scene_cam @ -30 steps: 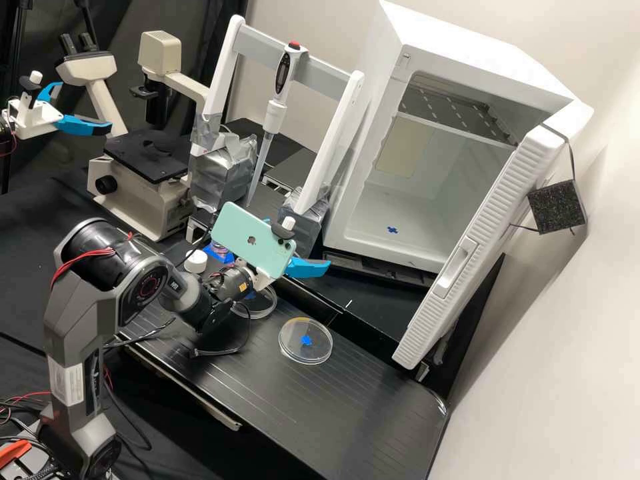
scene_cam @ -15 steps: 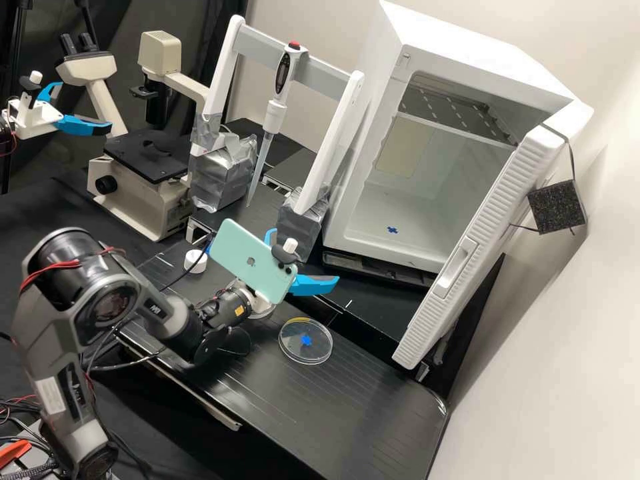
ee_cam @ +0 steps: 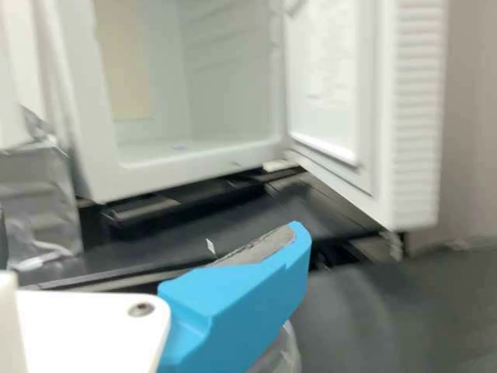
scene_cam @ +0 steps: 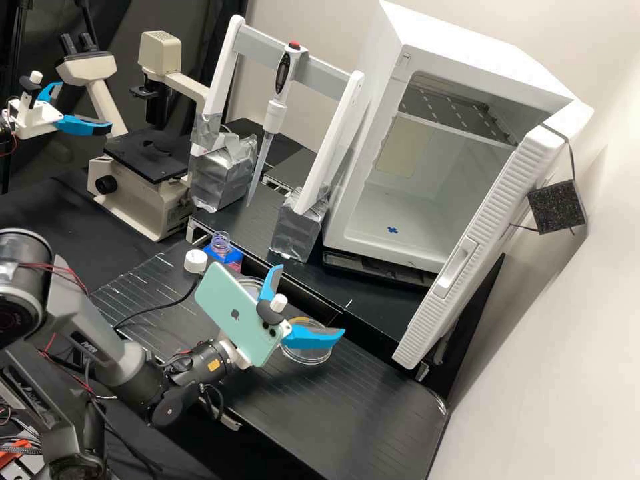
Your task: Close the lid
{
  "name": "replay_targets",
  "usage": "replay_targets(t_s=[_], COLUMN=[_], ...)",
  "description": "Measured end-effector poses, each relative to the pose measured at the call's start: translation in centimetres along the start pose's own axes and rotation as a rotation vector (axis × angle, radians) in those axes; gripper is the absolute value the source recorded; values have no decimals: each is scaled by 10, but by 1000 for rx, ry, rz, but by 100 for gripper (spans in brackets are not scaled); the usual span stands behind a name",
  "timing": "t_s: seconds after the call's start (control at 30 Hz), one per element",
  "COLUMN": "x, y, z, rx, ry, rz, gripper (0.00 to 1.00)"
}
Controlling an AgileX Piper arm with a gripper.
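My gripper stands open over the black bench, with nothing between its blue fingers. In the wrist view, one finger of the gripper shows large. The white cabinet has its ribbed door swung wide open, apart from the gripper; the wrist view has this door too. One clear round dish lies partly behind a finger, and whether it is covered cannot be told. Another dish is partly hidden by the phone. A white cap rests beside a clear bottle with an uncapped neck.
A green phone is mounted on the wrist. Behind stand a pipette on a white frame with taped feet and a microscope. A black foam block hangs by the door. A second arm's gripper is at the upper left.
The arm has drawn back toward the lower left, and its gripper has turned and come over the nearer dish. The bottle has come back into sight. Door, dishes and cap have not moved.
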Motion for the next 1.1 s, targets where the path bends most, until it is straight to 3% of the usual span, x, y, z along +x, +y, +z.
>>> replay_targets(t_s=[0.2,0.3,0.47,1.1], x=[-17,-21,-23,-20], y=[6,12,15,3], z=[9,10,11,25], rx=[-29,-55,-69,-85], ry=[-74,-88,-97,-137], rz=[47,79,104,-27], gripper=[100,100,100,100])
